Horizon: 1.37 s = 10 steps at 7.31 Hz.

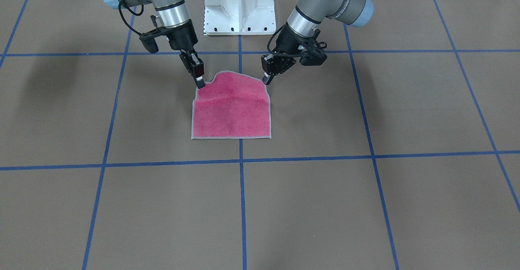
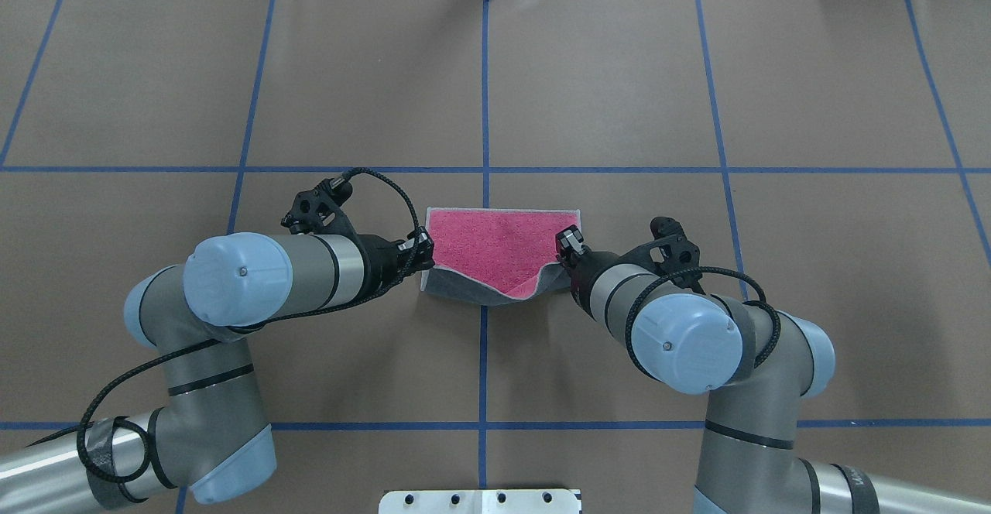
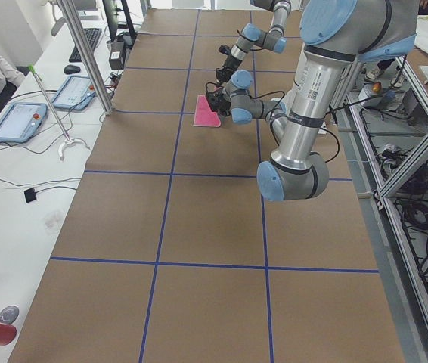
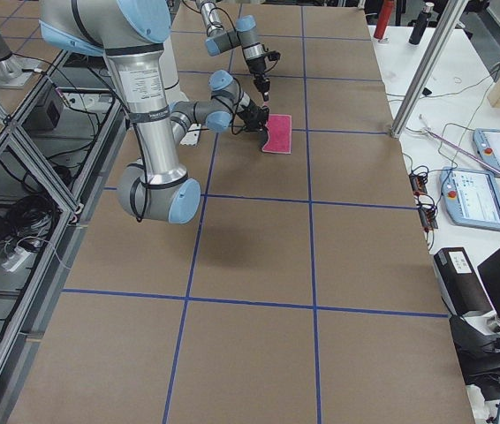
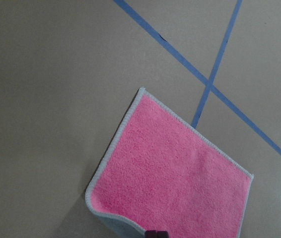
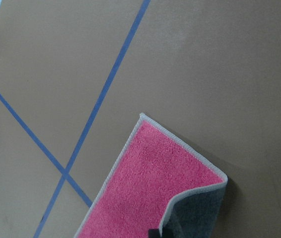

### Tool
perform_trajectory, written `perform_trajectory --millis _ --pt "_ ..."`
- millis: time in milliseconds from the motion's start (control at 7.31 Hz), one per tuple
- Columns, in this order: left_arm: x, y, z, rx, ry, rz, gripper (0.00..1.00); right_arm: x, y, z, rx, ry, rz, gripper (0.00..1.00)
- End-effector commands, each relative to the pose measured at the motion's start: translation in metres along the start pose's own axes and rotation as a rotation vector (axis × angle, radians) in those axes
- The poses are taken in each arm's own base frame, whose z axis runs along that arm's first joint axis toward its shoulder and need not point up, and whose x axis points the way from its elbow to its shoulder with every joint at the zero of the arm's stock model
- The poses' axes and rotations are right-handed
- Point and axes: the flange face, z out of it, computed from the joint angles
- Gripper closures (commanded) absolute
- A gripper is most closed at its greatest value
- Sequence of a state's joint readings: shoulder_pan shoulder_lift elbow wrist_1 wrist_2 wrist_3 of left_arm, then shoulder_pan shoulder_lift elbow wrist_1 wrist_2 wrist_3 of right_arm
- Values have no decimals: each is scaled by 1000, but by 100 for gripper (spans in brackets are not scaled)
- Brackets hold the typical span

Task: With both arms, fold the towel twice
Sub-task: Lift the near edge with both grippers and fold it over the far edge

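Towel, one, is being pinched at two raised corners, by left claw and right claw.

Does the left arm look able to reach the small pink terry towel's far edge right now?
Probably yes: the left gripper pinches the pink terry towel's near corner, and nothing stands over its far edge.

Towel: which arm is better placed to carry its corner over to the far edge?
Right, marginally: the right gripper holds its corner of the towel nearer the far edge than the left gripper does. Both are gripping.
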<state>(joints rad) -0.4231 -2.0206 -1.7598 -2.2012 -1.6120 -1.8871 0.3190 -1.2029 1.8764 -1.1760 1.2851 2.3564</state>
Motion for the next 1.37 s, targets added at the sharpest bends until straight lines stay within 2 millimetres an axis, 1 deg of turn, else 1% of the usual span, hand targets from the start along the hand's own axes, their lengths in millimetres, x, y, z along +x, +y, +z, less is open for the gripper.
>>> perform_trajectory --millis 0,274,410,547,684,821,957,1094,1231 --pt "5 -21 4 35 -3 -4 100 -13 -10 9 26 -11 -11 100" --pt "2 -28 12 49 -18 -8 100 -16 -19 20 51 -7 -15 100" --pt "3 -31 21 55 -27 -10 100 -13 -21 29 62 2 -29 100" --pt "2 -32 34 58 -37 -10 100 -11 -23 34 69 8 -34 100" --pt "7 -31 39 58 -38 -10 100 -12 -25 34 73 8 -33 100" --pt "8 -31 39 58 -38 -10 100 -13 -26 39 80 10 -34 100" --pt "7 -32 40 60 -39 -11 100 -20 -22 49 88 11 -31 100" --pt "6 -32 41 61 -42 -9 100 -26 -20 54 94 9 -28 100" --pt "7 -34 40 63 -41 -10 100 -28 -22 55 96 8 -28 100"
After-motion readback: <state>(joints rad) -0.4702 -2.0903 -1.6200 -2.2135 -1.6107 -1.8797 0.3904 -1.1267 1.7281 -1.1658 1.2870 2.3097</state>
